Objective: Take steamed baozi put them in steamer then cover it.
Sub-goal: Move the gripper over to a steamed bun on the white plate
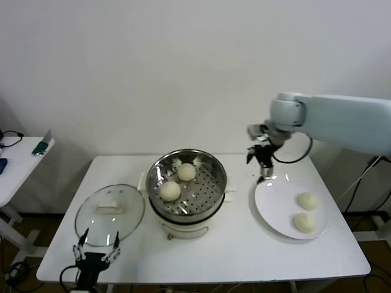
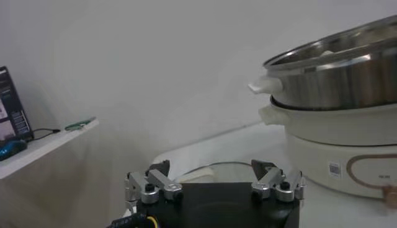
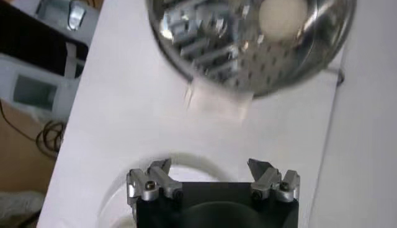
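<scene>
Stainless steel gleamed at the middle of a white table (image 1: 244,256), where the steamer (image 1: 187,184) sat uncovered on its white base. Two steamed baozi (image 1: 170,191) lay on its perforated tray, touching or nearly touching each other.

The right gripper (image 1: 264,163) hung above the far rim of a flat white plate (image 1: 272,204), its fingers spread apart and holding nothing. In the right wrist view, the right gripper (image 3: 211,176) showed the plate's edge beneath its fingertips (image 3: 155,172) and the steamer (image 3: 248,43) well beyond them, with one bun (image 3: 283,17) visible inside. Two more buns (image 1: 308,200) rested on the plate, on the side away from the steamer and well apart from the fingers.

The cover (image 1: 110,213), a clear glass lid with a cream handle, lay flat on the table beside the steamer. The left gripper (image 1: 96,251) waited at the near edge of the table, fingers released and empty, with the lid's rim just beyond their tips. In the left wrist view, the left gripper (image 2: 214,179) had the lid (image 2: 217,168) low between its open fingers and the steamer (image 2: 335,93) off to one side.
</scene>
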